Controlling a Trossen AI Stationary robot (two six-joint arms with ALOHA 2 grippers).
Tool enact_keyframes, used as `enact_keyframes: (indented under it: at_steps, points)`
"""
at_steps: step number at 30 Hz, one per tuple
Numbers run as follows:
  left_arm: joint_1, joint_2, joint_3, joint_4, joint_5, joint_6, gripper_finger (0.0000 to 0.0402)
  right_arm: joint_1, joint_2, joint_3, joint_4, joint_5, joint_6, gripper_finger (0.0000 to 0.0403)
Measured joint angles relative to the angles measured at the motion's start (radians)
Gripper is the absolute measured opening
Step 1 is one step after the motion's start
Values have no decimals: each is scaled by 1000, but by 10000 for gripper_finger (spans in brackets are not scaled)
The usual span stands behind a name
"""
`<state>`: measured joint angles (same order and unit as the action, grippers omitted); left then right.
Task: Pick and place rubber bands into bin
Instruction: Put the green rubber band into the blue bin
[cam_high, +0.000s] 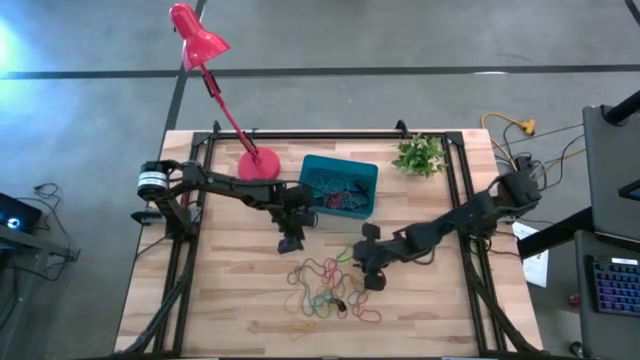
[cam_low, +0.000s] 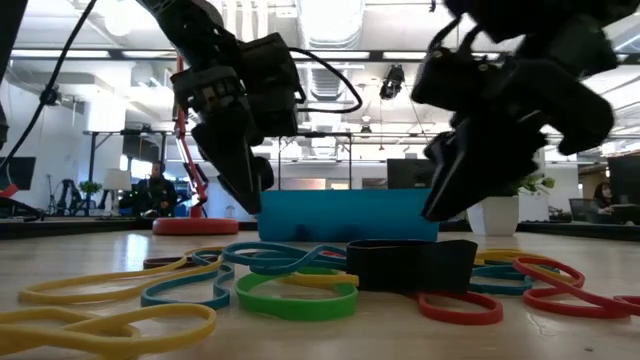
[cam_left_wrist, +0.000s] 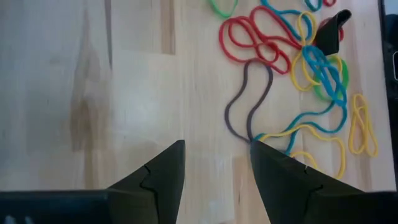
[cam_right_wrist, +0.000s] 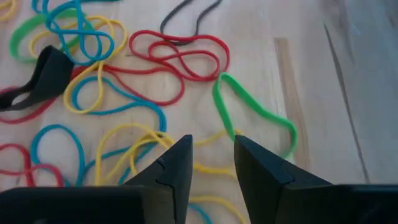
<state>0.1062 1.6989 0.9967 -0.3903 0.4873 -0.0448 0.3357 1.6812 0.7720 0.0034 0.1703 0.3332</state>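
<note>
Several rubber bands (cam_high: 325, 290) in red, yellow, green, teal, grey and black lie in a loose heap on the wooden table, near its front middle. More bands lie inside the teal bin (cam_high: 340, 160) behind them. My left gripper (cam_left_wrist: 217, 165) hangs open over bare wood just left of the heap, a grey band (cam_left_wrist: 249, 99) close by one fingertip. My right gripper (cam_right_wrist: 211, 152) is open, slanting down over the heap's right side above a yellow band (cam_right_wrist: 137, 140) and beside a green one (cam_right_wrist: 249, 112). In the low view both grippers (cam_low: 245, 180) (cam_low: 450, 190) stand clear of the table.
A red desk lamp stands with its round base (cam_high: 258, 165) left of the bin. A small potted plant (cam_high: 420, 155) is at the back right. A wide black band (cam_low: 410, 265) stands up in the heap. Bare wood stretches to the left (cam_high: 210, 290) and right (cam_high: 430, 300).
</note>
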Motion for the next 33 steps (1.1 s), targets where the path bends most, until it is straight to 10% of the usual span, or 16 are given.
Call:
enact_keyframes:
  at_steps: [33]
  points:
    - [-4,-66,-127,140,-21,-83,167,-64,144,108,-24,-66,59,63]
